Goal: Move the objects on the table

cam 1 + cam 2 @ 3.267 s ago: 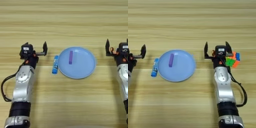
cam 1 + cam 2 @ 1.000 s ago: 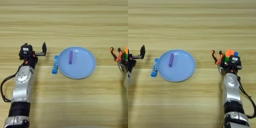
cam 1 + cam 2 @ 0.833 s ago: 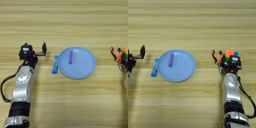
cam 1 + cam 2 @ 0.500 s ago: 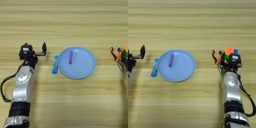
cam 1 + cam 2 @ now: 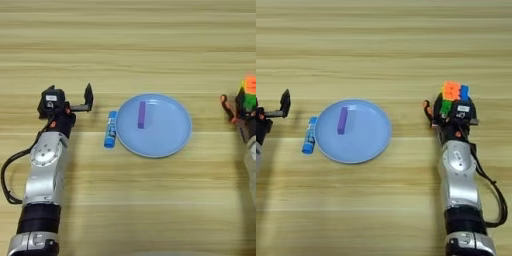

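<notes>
**Q:** Changes since the earlier entry?

**A:** Right tool (image 5: 443, 111): shifted rightward to the puzzle cube (image 5: 454, 92), which was just right of it before and now sits at its front. One finger shows left of the cube; whether the fingers clamp it, I cannot tell. Left tool (image 5: 67, 100): unchanged, parked left of the plate, fingers spread and grasping nothing.

**Q:** Surface?

**A:** Bench (image 5: 130, 45): light-brown wood, horizontal grain stripes, filling the whole view.

**Q:** Items, by material and shape?

**A:** Puzzle cube: multicoloured, with orange, blue and green squares visible. Blue tube (image 5: 110, 129): short cylinder with a lighter cap at its far end, lying flat on the bench just beside the plate's left rim. Purple bar (image 5: 141, 114): thin, straight, rectangular.

**Q:** Containers?

**A:** Plate (image 5: 170, 137): round, light blue, smooth, mid-bench between the two arms. Contents: the purple bar only, lying left of centre, lengthwise front to back.
</notes>
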`<state>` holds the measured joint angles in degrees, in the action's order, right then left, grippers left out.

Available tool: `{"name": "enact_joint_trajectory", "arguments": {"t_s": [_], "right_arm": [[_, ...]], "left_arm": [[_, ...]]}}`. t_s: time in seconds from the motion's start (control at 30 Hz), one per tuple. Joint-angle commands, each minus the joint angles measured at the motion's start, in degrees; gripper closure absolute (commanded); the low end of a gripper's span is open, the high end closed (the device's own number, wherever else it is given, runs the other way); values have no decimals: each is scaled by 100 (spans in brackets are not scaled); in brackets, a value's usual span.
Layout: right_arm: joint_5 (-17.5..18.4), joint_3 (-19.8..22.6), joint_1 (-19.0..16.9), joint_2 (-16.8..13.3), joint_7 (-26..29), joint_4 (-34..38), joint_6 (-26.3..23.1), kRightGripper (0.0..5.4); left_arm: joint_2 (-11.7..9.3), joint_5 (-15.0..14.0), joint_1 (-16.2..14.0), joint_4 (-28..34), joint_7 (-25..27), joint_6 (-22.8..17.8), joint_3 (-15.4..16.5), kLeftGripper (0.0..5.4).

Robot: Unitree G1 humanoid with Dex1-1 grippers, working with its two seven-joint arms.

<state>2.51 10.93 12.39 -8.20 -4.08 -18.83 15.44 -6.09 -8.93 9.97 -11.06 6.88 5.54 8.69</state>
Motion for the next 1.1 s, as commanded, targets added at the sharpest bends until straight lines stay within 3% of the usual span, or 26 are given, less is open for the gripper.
{"name": "enact_joint_trajectory", "arguments": {"t_s": [0.03, 0.33, 0.5, 1.1], "right_arm": [[-93, -307, -259, 109, 189, 671, -198, 203], [-204, -980, -584, 260, 640, 1576, -568, 203], [-61, -1336, -653, 386, 982, 1775, -765, 203], [-128, -1826, -657, 557, 1453, 1632, -1090, 203]], "left_arm": [[-22, 56, 0, 68, -24, -22, -22, 0], [-20, 55, -1, 67, -20, -19, -21, 0], [-26, 51, -1, 57, -12, -8, -15, 0], [-11, 65, 0, 68, -36, -12, -24, 0]]}}
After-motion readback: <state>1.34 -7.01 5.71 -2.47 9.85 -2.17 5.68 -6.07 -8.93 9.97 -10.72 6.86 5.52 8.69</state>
